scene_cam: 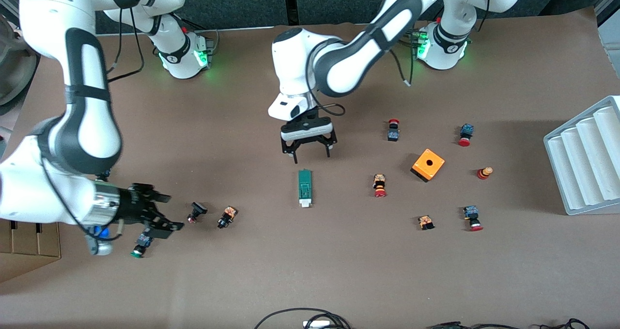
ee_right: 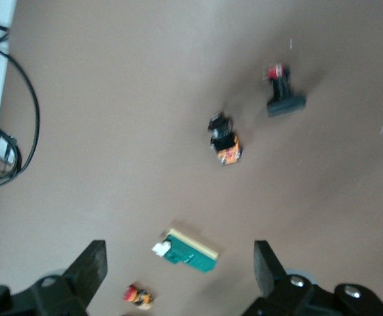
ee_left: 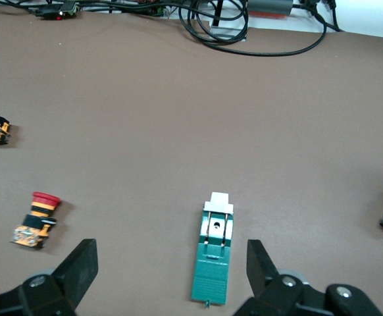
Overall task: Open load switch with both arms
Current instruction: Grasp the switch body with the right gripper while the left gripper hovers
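The load switch [scene_cam: 304, 188] lies flat on the brown table, a narrow green bar whose white end points toward the front camera. My left gripper [scene_cam: 311, 155] hangs open over the table just off the switch's green end. In the left wrist view the switch [ee_left: 214, 258] shows between the spread fingers of that gripper [ee_left: 170, 253], closer to one finger and untouched. My right gripper [scene_cam: 173, 212] is open and empty, high over the right arm's end of the table, well apart from the switch. The right wrist view shows the switch [ee_right: 188, 250] far off between that gripper's [ee_right: 180, 253] fingers.
Two small push-buttons [scene_cam: 196, 211] [scene_cam: 227, 216] lie just off the right gripper, a green-capped one [scene_cam: 140, 245] below it. An orange box [scene_cam: 427, 164] and several more push-buttons [scene_cam: 379, 185] sit toward the left arm's end, by a grey ridged tray [scene_cam: 583, 159]. Cables [scene_cam: 310, 319] lie along the front edge.
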Robot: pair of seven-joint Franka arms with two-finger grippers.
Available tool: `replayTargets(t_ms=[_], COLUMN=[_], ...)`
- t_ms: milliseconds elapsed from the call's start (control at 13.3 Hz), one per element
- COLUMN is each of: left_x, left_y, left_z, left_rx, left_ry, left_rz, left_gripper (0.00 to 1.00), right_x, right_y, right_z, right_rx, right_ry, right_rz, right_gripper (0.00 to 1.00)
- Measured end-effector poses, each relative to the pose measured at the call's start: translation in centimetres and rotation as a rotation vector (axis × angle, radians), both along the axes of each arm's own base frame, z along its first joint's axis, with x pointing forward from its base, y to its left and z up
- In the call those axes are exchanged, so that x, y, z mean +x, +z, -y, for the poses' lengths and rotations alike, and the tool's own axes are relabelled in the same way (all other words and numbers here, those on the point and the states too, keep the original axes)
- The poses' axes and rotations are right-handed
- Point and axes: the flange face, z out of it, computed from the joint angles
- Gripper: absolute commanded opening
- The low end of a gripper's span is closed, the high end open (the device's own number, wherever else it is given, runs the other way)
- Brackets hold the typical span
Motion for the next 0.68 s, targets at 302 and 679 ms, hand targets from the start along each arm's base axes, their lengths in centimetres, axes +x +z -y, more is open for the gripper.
replayTargets(t_ms=[302, 679], left_x=[-2.5, -5.5], left_y=[-8.5, -18.3], left_z=[0.8, 0.3], left_rx=[-0.041, -0.047], left_ry=[-0.055, -0.116], left_rz=[0.195, 0.366], left_gripper=[1.0, 1.0], right_x=[0.5, -0.2], right_y=[-1.5, -3.7], right_z=[-4.6, -10.6], right_rx=[0.007, -0.011], right_ry=[-0.192, -0.342], right_rz=[-0.122, -0.223], right_gripper=[0.99, 0.99])
